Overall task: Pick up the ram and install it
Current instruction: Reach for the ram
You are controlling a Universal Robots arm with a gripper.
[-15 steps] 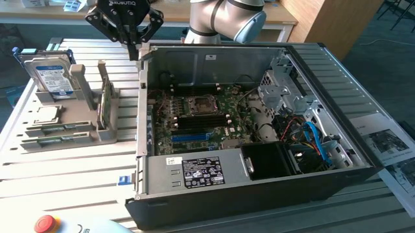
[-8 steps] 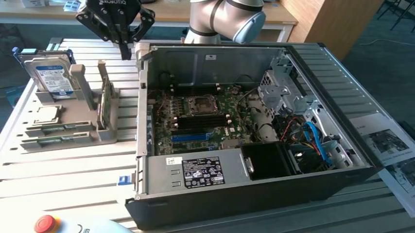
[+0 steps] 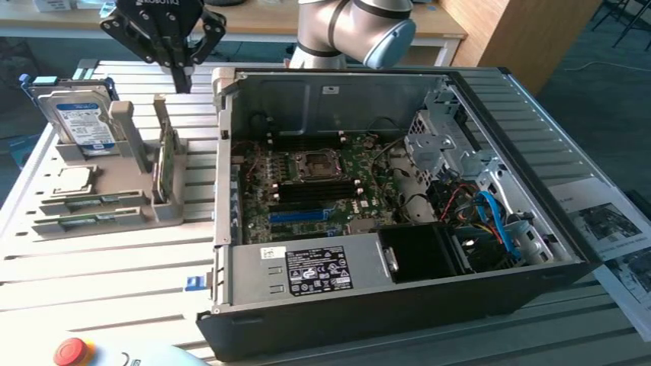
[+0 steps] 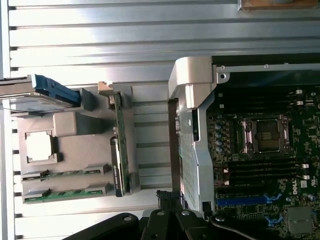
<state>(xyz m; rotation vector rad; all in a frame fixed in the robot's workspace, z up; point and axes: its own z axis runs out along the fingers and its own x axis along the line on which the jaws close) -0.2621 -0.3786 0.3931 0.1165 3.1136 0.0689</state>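
Two ram sticks, thin and green, stand on edge in the front slots of a grey holder [image 3: 152, 210]: one ram stick [image 3: 90, 201] behind the other [image 3: 87, 223]. In the wrist view they are the ram stick [image 4: 65, 174] and its neighbour [image 4: 64, 194]. My gripper [image 3: 181, 78] hangs shut and empty above the table, behind the holder and beside the far left corner of the open computer case [image 3: 229, 252]. Its dark fingertips [image 4: 166, 197] meet over the table beside the case wall. The motherboard's black memory slots [image 3: 317, 192] [image 4: 255, 167] lie bare beside the processor socket.
The holder also carries a silver hard drive [image 3: 79, 118], a processor chip [image 3: 69, 180] and a broader green card [image 3: 163, 156] standing on edge. A red stop button [image 3: 72, 351] sits at the front left. Printed sheets [image 3: 610, 225] lie at the exterior view's right of the case.
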